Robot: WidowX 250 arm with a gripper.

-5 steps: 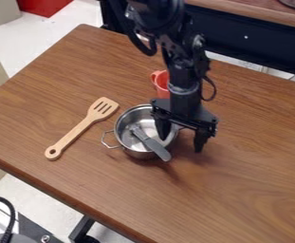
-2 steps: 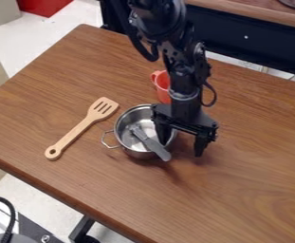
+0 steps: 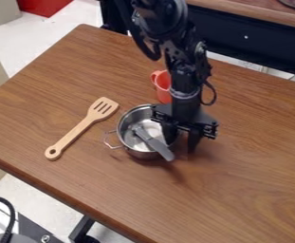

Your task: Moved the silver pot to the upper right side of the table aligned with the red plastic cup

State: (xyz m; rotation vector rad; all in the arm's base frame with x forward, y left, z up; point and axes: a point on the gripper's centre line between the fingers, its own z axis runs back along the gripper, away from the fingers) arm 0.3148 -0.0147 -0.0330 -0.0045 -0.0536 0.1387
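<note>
The black gripper (image 3: 180,140) hangs over the right side of the silver pot (image 3: 133,148), one finger inside the wall and the other outside it. Its fingers are drawn together on that right rim, which they partly hide along with the handle there. A grey-handled utensil (image 3: 156,144) lies in the pot, its handle over the front rim. Behind the pot, the red plastic cup (image 3: 162,86) stands upright, partly covered by the arm.
A wooden slotted spatula (image 3: 81,128) lies left of the pot on the brown table (image 3: 251,185). A dark-fronted counter (image 3: 257,14) runs behind the table's back edge.
The gripper's fingers have closed towards each other at the pot's right rim. The pot and the utensil in it have shifted slightly right.
</note>
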